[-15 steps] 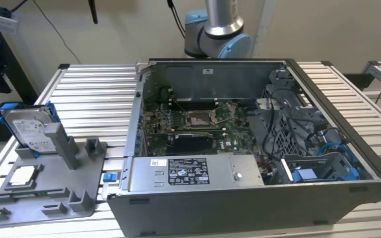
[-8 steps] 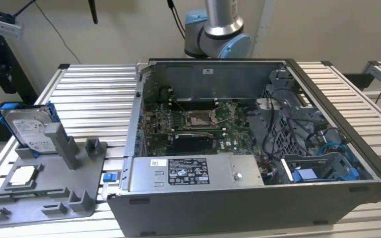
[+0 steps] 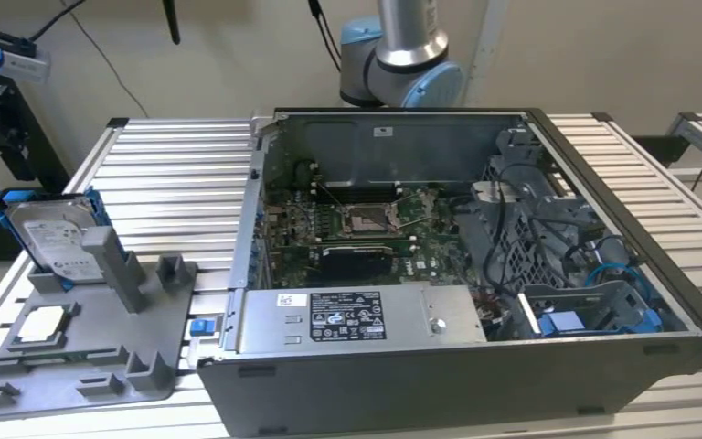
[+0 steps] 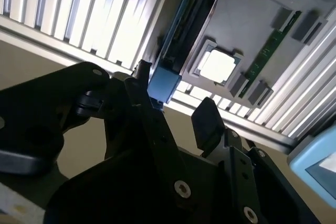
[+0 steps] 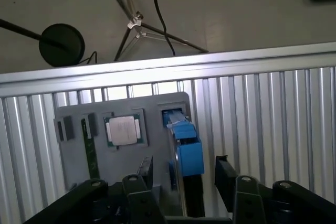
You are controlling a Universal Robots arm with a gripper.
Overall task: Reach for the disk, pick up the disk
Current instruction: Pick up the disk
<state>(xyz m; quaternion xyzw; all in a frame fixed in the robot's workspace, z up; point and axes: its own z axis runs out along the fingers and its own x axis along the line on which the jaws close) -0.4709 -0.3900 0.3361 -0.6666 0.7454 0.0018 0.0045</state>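
Now the gripper (image 5: 184, 176) hung over the slatted table (image 5: 273, 119) in the first wrist view, fingers (image 5: 226, 174) spread wide, one on each side of the disk (image 5: 185, 145) and neither touching it. The disk stood on edge in the grey holder (image 5: 73, 150), just beside the chip (image 5: 122, 129).

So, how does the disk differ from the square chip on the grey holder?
The disk stands on edge in the grey holder; the chip lies flat in it. The disk is much larger than the chip. The disk has a blue bracket around it; the chip has none. Both sit on the same holder.
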